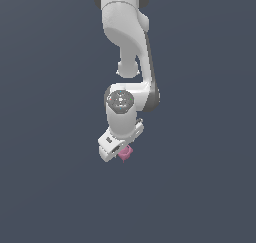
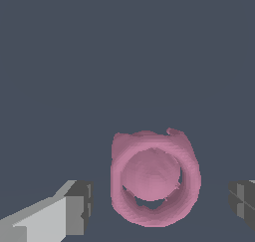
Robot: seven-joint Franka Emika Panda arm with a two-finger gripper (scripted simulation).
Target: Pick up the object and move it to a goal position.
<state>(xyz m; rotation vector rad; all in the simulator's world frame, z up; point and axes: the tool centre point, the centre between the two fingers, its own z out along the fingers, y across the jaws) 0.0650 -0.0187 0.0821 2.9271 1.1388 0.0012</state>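
Pink and knobbly, the object sits between my two fingers in the wrist view, and I read it as not yet grasped. One dark pad stands clear to one side of it and the other pad clear to the other, with bare grey table showing in both gaps. So the pincer is spread wide, straddling the object without touching it.

By my judgement the approach is done or nearly so: the fingers are lined up either side of the object, and the closing, the lift and the carry to the goal all remain.

From the exterior view I get much less. The pincer is low, and the object peeps out just under the white hand as a small pink patch, only its upper left edge covered by the hand. I cannot make out the fingers there, nor tell whether their tips have reached the table beside the object or hang above it.

I can see no goal marker in either view, so where the object has to go is unknown to me from here. The object's short point is hard to pick out; in the wrist view I see only a lumpy ring around a rounded middle. One finger is cut off by the frame edge.
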